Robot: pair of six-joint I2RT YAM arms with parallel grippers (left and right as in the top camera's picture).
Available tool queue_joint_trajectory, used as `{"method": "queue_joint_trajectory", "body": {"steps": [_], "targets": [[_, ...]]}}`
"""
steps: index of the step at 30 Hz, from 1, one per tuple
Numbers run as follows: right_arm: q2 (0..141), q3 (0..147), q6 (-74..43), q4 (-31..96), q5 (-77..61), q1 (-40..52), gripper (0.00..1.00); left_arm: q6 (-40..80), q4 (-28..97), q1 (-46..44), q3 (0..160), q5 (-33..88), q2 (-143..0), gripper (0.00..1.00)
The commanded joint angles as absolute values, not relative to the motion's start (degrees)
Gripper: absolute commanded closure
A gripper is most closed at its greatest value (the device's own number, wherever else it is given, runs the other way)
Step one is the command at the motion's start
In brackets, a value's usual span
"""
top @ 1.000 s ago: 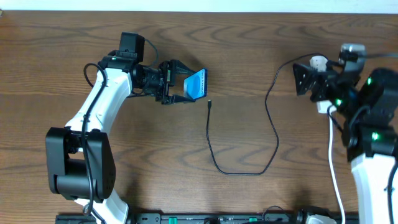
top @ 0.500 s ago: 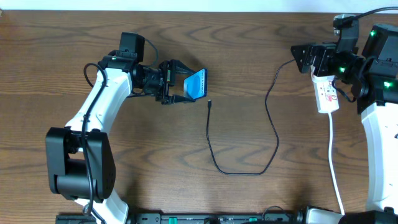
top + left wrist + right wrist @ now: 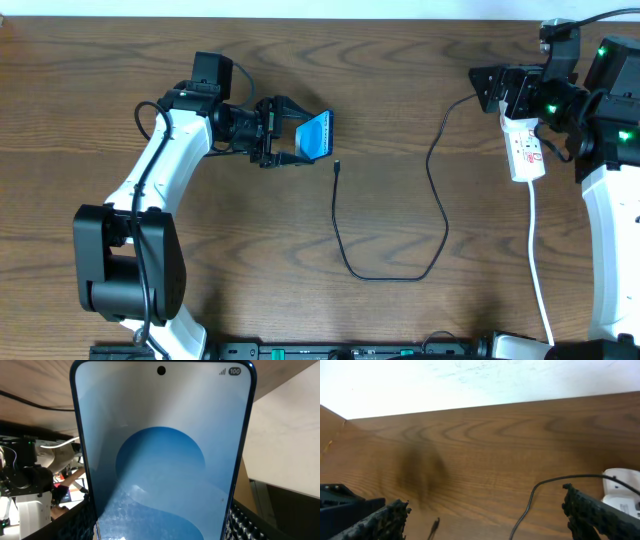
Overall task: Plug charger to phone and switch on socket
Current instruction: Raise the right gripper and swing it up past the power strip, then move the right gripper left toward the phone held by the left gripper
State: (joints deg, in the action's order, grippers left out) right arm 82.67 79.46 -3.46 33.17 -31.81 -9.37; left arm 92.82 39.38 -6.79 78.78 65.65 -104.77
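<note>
The phone (image 3: pixel 316 135) is held tilted above the table (image 3: pixel 260 300), clamped in the left gripper (image 3: pixel 300 135). The charger (image 3: pixel 390 279) lies unconnected, its plug just beside the phone, its cable looped rightward toward the socket (image 3: pixel 525 150). The right gripper (image 3: pixel 483 90) hovers there, spread wide and empty. Next, the plug must be grasped; nothing is seen blocking it.

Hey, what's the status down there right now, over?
Left gripper shut on phone, held tilted. Right gripper open, empty, near socket. Charger loose on table, not yet in phone. Nothing in the way.
</note>
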Motion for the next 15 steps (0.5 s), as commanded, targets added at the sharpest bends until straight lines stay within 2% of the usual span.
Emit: {"method": "queue_joint_trajectory", "body": {"steps": [1, 5, 15], "targets": [[82.61, 80.84, -5.34, 32.99, -32.99, -8.88, 0.05, 93.12, 39.35, -6.48, 80.27, 66.43, -102.91, 0.37], [83.31, 80.82, -7.05, 33.04, -32.97, -6.85, 0.08, 93.1, 39.35, -6.48, 80.27, 65.19, -102.91, 0.37], [91.72, 80.82, -15.94, 32.91, -34.57, -0.49, 0.09, 92.42, 40.97, -6.5, 80.27, 41.06, -102.91, 0.37]]}}
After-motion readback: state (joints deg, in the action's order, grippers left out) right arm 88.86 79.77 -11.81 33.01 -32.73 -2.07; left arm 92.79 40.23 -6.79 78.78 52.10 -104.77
